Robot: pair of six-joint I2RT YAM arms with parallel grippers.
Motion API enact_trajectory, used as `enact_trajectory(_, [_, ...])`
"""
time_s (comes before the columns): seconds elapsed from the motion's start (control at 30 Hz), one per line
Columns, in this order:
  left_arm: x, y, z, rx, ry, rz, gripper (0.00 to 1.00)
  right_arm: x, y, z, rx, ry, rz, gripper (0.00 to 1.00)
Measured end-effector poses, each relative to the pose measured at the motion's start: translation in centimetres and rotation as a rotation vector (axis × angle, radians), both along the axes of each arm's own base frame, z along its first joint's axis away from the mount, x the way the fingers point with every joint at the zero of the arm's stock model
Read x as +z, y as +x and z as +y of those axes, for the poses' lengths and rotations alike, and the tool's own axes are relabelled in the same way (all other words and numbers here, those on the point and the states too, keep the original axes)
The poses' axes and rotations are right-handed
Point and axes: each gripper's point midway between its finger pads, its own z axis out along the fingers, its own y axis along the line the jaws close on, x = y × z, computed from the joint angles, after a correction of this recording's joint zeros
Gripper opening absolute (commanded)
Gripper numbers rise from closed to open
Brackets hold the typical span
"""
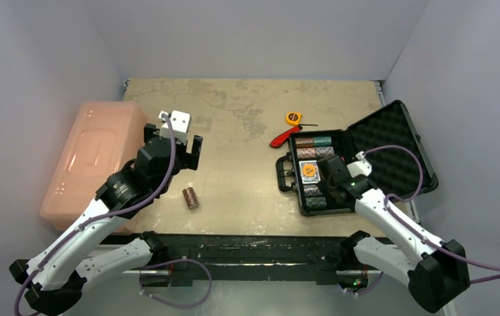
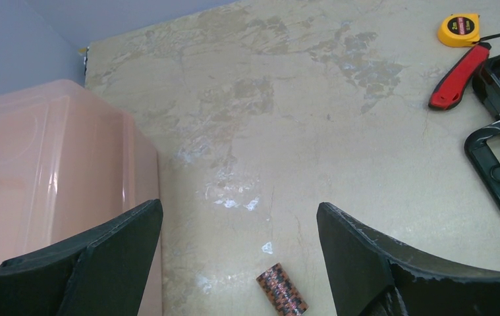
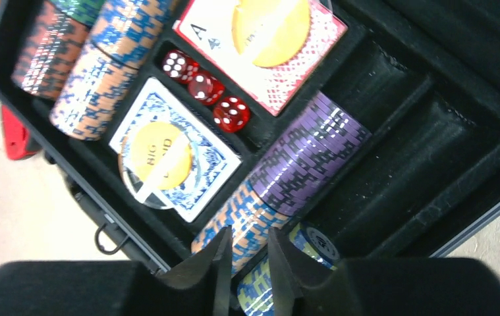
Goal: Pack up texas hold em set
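The poker set looks mostly packed. The black case [image 3: 398,125] sits open on the right side of the table [image 1: 247,112], with its foam lid [image 1: 392,148] flipped back to the right. Inside there are several chip rolls [image 3: 309,151], both card decks [image 3: 215,164] with a disc [image 3: 161,158] on each, and three red dice [image 3: 206,89] in the little slot between the decks. A couple of long slots look bare, so there's room for more.

What's left is one loose chip roll [image 1: 190,197] lying on its side near the front edge, left of the middle and well apart from the case. The left gripper [image 2: 239,250] hangs just beyond it, fingers spread wide and nothing in them, with the pink bin [image 1: 92,155] just to its left. I'd say that roll has to go in, then the lid gets shut.

The right gripper [image 3: 246,240] is over the near end of the case, fingers almost together with just a slit between. Honestly can't tell from this angle whether it's pinching a roll or just hovering above them.

The tape measure [image 1: 292,118] and red tool [image 1: 283,137] sit by the case's far left corner.
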Motion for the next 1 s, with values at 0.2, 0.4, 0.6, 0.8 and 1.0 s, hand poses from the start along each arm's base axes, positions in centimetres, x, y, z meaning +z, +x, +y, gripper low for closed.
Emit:
enact_trajectory(0.2, [-0.6,0.4,-0.1,0.013,0.024,0.017,0.86,2.0,0.8,0.3,0.048,-0.005,-0.054,0.63])
enact_trajectory(0.4, [-1.1,1.6,1.2,0.148,0.093,0.026,0.79,3.7,1.9,0.6,0.102,-0.028,-0.101,0.75])
enact_trajectory(0.6, [-1.3,2.7,1.7,0.25,0.145,0.039,0.85,4.5,2.5,0.9,0.153,-0.05,-0.129,0.8])
enact_trajectory(0.8, [-1.6,2.5,1.4,0.268,0.129,0.092,0.84,5.9,3.0,1.0,0.2,-0.07,-0.171,0.97])
enact_trajectory(1.0, [-2.9,1.5,1.5,0.299,0.074,0.163,0.92,7.5,3.7,1.2,0.253,-0.104,-0.21,0.99])
